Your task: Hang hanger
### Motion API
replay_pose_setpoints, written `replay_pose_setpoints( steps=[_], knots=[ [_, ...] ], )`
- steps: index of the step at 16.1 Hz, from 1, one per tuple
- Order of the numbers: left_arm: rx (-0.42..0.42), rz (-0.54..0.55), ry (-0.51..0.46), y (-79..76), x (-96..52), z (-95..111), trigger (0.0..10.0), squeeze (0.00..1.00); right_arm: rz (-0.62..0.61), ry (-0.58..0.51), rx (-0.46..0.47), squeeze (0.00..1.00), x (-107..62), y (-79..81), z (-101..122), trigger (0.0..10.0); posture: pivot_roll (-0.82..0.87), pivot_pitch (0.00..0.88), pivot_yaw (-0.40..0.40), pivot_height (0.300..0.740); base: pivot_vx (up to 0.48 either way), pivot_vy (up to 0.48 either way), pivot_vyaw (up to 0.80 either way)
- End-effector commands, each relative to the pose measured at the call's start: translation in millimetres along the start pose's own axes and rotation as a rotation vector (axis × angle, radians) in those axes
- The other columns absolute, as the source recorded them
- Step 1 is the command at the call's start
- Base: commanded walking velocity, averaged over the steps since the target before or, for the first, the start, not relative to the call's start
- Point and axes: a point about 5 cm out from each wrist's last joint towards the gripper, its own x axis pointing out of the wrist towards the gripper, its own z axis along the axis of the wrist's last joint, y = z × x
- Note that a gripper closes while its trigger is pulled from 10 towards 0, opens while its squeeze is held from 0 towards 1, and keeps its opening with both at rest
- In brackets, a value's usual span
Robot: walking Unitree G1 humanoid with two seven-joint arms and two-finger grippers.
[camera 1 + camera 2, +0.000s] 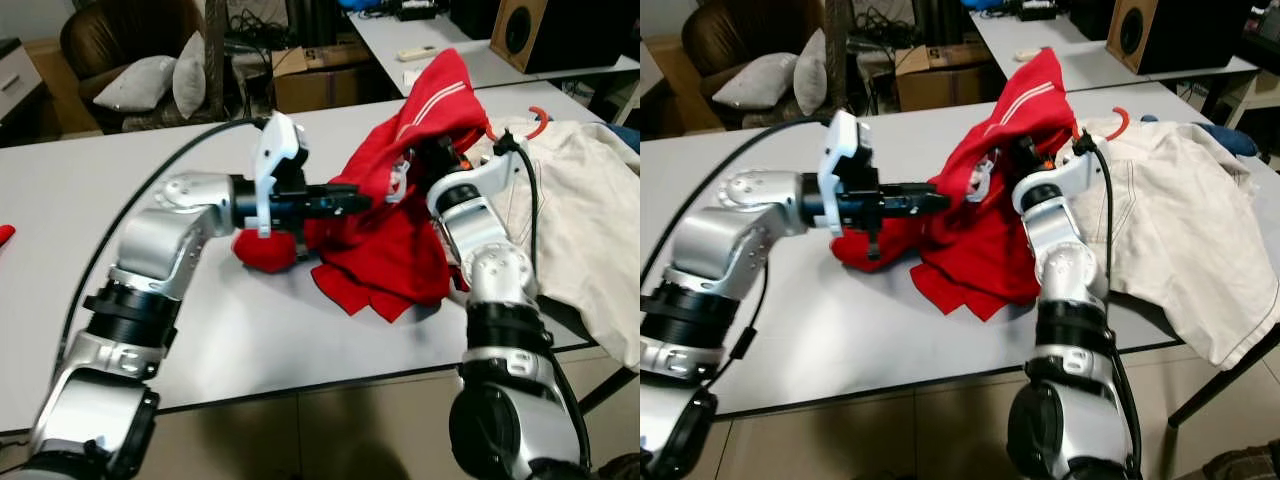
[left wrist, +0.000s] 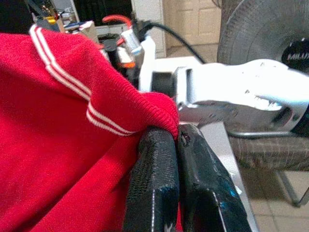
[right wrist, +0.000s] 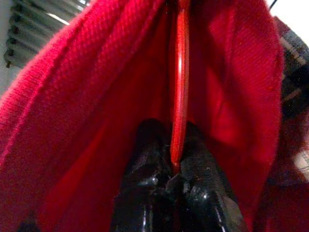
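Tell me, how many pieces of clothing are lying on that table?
2: a red garment mid-table, pinched by the left end effector, and a cream garment to its right. More may be hidden underneath.

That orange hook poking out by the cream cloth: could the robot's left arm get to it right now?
Probably not. The left gripper is shut on the red shirt, and the shirt plus the right arm stand between it and the orange hook.

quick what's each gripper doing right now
Left gripper: closed, pinching the edge of the red shirt.
Right gripper: closed on the red hanger inside the shirt.
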Motion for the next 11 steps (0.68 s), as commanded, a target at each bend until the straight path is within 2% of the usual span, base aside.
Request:
replay_pose_setpoints(
  steps=[1, 2, 5, 7, 9, 10, 11],
  knots=[
    [-0.017, 0.004, -0.03, -0.6, 1.4, 3.7, 0.0, 0.0, 0.012, -0.027, 0.008, 0.0, 5.8, 5.3, 2.4, 10.0, -0.05, 0.0, 0.105, 0.74, 0.0, 0.0, 0.0],
    [-0.032, 0.017, -0.062, 0.2, 4.1, 7.2, 0.0, 0.0, 0.007, -0.027, 0.002, 0.0, 7.9, 5.3, 0.4, 10.0, -0.05, 0.0, 0.103, 0.74, 0.0, 0.0, 0.0],
    [-0.082, 0.093, -0.279, 8.2, 16.8, 40.2, 0.0, 0.0, 0.007, 0.02, -0.096, 0.0, 12.5, 6.0, -22.6, 10.0, -0.04, 0.0, 0.095, 0.74, 0.0, 0.0, 0.0],
    [-0.108, 0.121, -0.373, 13.2, 18.3, 56.7, 0.0, 0.0, 0.011, 0.045, -0.094, 0.0, 10.1, 6.3, -35.3, 10.0, -0.03, 0.0, 0.095, 0.74, 0.0, 0.0, 0.0],
    [-0.039, 0.177, -0.308, 21.3, 15.4, 56.6, 0.0, 0.0, 0.019, 0.059, -0.072, 0.0, 7.5, 7.0, -41.1, 10.0, -0.03, 0.0, 0.099, 0.74, 0.0, 0.0, 0.0],
    [0.077, 0.269, -0.124, 32.2, 10.8, 43.0, 0.0, 0.0, 0.025, 0.075, -0.019, 0.0, 3.0, 7.1, -40.0, 10.0, -0.04, 0.0, 0.106, 0.74, 0.0, 0.0, 0.0],
    [0.102, 0.275, -0.084, 33.0, 10.5, 39.6, 0.0, 0.0, 0.033, 0.097, 0.004, 0.0, 0.8, 8.4, -40.2, 10.0, -0.04, 0.0, 0.11, 0.74, 0.0, 0.0, 0.0]
  ],
)
